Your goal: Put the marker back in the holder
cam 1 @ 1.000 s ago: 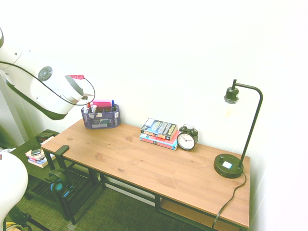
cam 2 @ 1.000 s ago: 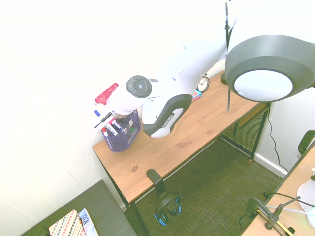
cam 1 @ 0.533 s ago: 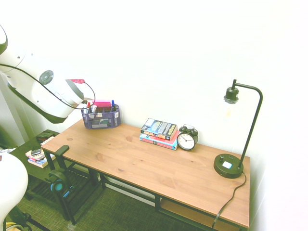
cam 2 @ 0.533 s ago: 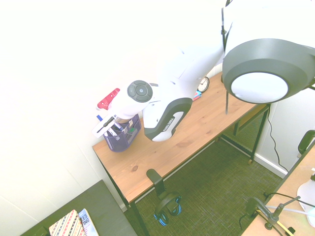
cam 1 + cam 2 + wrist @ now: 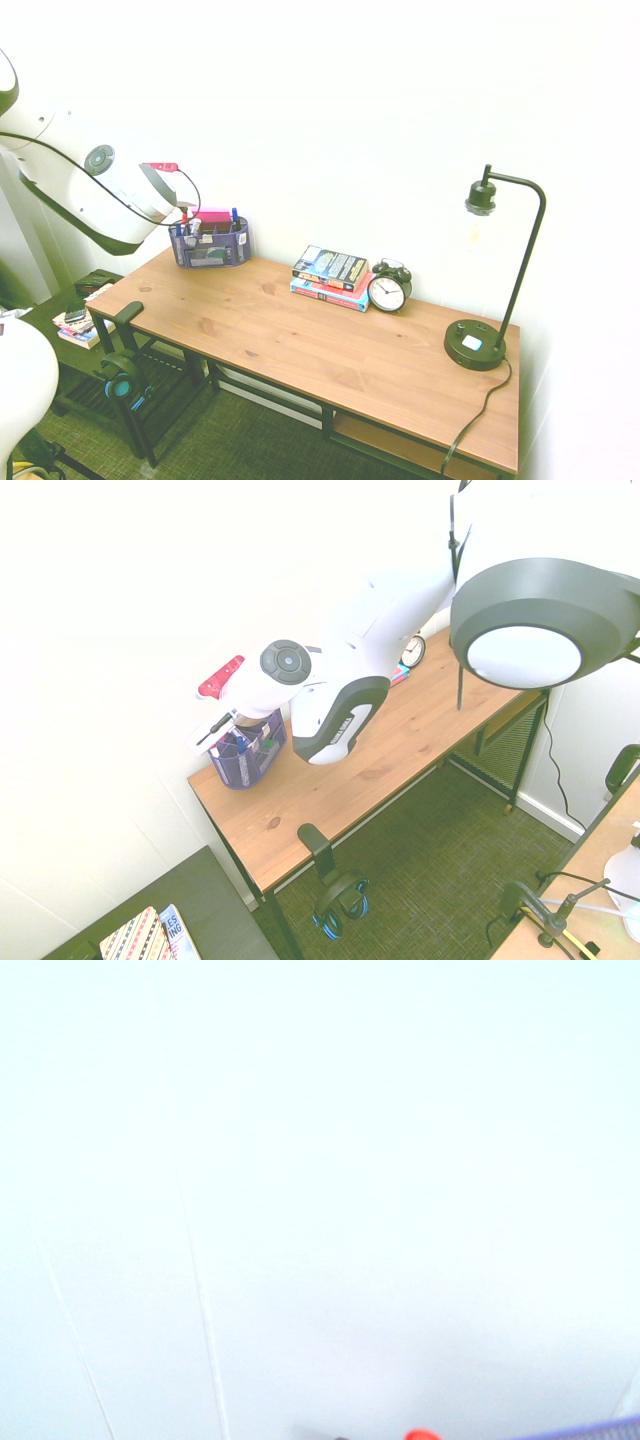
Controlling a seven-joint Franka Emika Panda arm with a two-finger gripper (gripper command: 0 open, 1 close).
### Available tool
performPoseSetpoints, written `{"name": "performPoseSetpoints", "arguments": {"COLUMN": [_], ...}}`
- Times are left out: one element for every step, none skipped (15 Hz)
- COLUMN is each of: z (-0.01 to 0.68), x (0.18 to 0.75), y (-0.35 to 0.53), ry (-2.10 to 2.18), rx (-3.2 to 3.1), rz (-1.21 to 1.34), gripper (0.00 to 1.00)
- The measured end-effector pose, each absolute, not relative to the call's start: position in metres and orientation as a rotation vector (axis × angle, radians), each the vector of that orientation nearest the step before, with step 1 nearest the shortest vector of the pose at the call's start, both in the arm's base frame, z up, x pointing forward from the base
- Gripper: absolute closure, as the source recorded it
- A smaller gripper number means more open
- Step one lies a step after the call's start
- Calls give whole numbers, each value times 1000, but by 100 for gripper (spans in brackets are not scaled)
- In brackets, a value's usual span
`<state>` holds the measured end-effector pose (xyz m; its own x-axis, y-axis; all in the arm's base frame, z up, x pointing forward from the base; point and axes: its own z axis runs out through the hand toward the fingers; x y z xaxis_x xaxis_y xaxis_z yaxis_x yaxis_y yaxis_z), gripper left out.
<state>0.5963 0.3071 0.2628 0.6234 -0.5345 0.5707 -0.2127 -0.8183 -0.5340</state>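
- The holder sits at the desk's back corner, close to the wall; bare wood lies in front of it.
- The gripper hangs over the holder's top; its fingers are apart; whether they grasp anything, I cannot tell.
- The marker seems to stand in the holder, blue cap up, among pens; not certain.
- Books and clock stand close together along the wall, the lamp well apart.

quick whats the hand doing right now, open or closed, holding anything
hand: over the holder; partly open and still opening; too hidden by the arm to tell whether it holds the marker.
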Motion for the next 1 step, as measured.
{"name": "performPoseSetpoints", "arguments": {"z": [274], "x": [596], "y": [307], "ry": [579], "rx": [-2405], "rz": [-1066], "gripper": [0]}}
